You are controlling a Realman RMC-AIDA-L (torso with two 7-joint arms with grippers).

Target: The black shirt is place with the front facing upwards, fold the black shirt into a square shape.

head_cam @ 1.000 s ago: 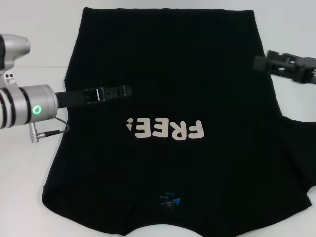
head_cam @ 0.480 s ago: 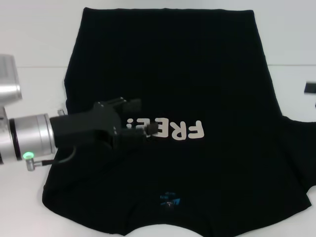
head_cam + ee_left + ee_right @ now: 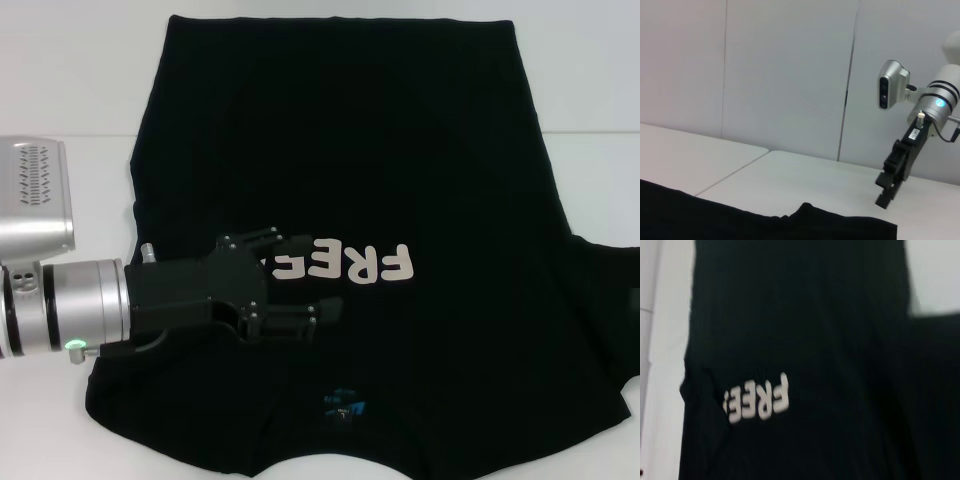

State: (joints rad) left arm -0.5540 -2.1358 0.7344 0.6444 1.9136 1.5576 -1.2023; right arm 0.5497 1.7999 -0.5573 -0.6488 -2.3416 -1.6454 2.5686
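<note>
The black shirt (image 3: 350,150) lies flat on the white table (image 3: 60,90), front up. Its pale "FREE!" lettering (image 3: 350,264) reads upside down from the head view, and a small blue neck label (image 3: 345,406) sits near the front edge. My left gripper (image 3: 314,278) hovers open over the shirt's left part and covers the end of the lettering. Nothing is between its fingers. The right wrist view looks down on the shirt (image 3: 830,340) and lettering (image 3: 757,400). My right gripper (image 3: 884,199) is out of the head view. It hangs above the table in the left wrist view.
One sleeve (image 3: 605,270) spreads out to the right. Bare white table (image 3: 590,80) surrounds the shirt, with a seam line (image 3: 70,135) across it. In the left wrist view the shirt's edge (image 3: 740,220) lies low, with a pale wall (image 3: 790,75) behind.
My left gripper swung from the shirt's left edge toward the near side and now sits open by the lettering. The right gripper withdrew out of the head view to the right.
</note>
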